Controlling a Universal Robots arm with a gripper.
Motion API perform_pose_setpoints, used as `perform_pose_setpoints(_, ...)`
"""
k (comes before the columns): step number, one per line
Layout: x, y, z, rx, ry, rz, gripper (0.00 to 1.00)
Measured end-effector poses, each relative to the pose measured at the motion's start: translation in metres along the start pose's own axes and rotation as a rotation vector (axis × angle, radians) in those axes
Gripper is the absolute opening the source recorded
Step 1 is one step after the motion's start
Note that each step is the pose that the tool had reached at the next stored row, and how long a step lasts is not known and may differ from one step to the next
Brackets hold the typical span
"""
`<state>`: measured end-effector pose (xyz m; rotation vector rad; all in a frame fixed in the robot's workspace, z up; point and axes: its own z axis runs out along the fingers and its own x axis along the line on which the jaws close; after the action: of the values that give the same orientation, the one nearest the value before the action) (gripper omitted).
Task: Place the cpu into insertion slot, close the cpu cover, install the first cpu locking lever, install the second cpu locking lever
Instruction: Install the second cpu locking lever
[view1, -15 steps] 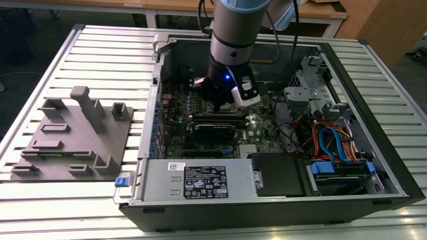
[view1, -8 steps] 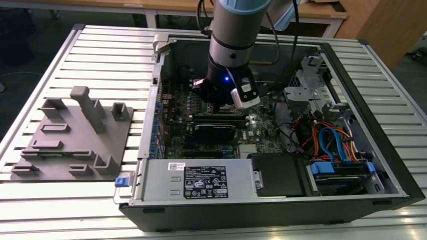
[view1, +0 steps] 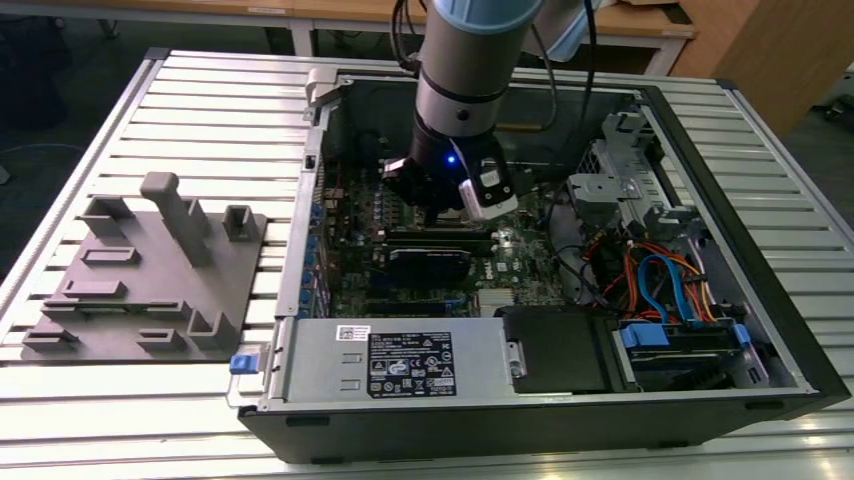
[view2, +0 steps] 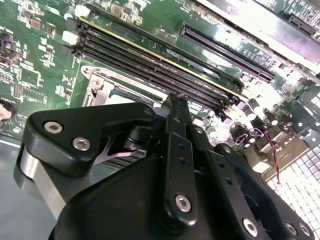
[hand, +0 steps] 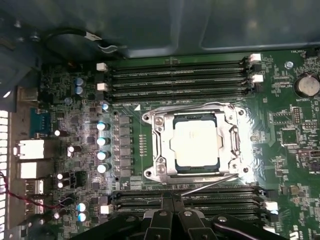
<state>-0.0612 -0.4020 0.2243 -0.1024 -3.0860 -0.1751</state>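
The arm reaches down into an open computer case (view1: 747, 330) that lies on its side on a slatted metal table (view1: 214, 90). In the exterior view the gripper (view1: 447, 215) hangs over the middle of the green circuit board (view1: 350, 262), close above the black memory slots.

In the first wrist view the chip (hand: 195, 144) lies flat in its socket (hand: 196, 176) near the middle of the board, its silver top facing up. The grey metal cover (hand: 227, 122) is folded down around it, framing the chip through its square opening. A thin wire lever (hand: 210, 184) runs slantwise along the socket's edge on the side nearest the gripper; another wire line follows the opposite edge, and I cannot tell whether either is latched. Rows of memory slots (hand: 180, 77) flank the socket on two sides.

The fingers (hand: 172, 212) appear at the edge of the first wrist view, pressed together with nothing between them, over the nearer bank of memory slots (hand: 200, 200) just beside the socket. In the second wrist view the same closed fingers (view2: 177, 120) stand in front of the socket's metal frame (view2: 100, 87), hiding most of it.

To the exterior view's left of the case, a grey holder block (view1: 147, 280) with upright pegs sits on the table, well apart from the arm.
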Motion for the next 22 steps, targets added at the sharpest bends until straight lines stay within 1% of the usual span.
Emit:
perform_pose_setpoints(2,0.0024,-0.0010,0.0003,-0.0098,0.0008,-0.002,0.10)
perform_pose_setpoints(3,0.0031,-0.0018,0.0004,-0.0134,0.0011,-0.002,0.10)
perform_pose_setpoints(4,0.0033,-0.0028,0.0006,-0.0151,0.0012,-0.003,0.10)
perform_pose_setpoints(8,0.0032,-0.0074,0.0022,-0.0173,0.0036,-0.003,0.10)
perform_pose_setpoints(11,0.0045,-0.0094,0.0037,-0.0206,0.0045,-0.003,0.10)
perform_pose_setpoints(13,0.0056,-0.0097,0.0043,-0.0223,0.0048,-0.005,0.10)
perform_pose_setpoints(22,0.0078,-0.0098,0.0036,-0.0220,0.0057,-0.011,0.10)
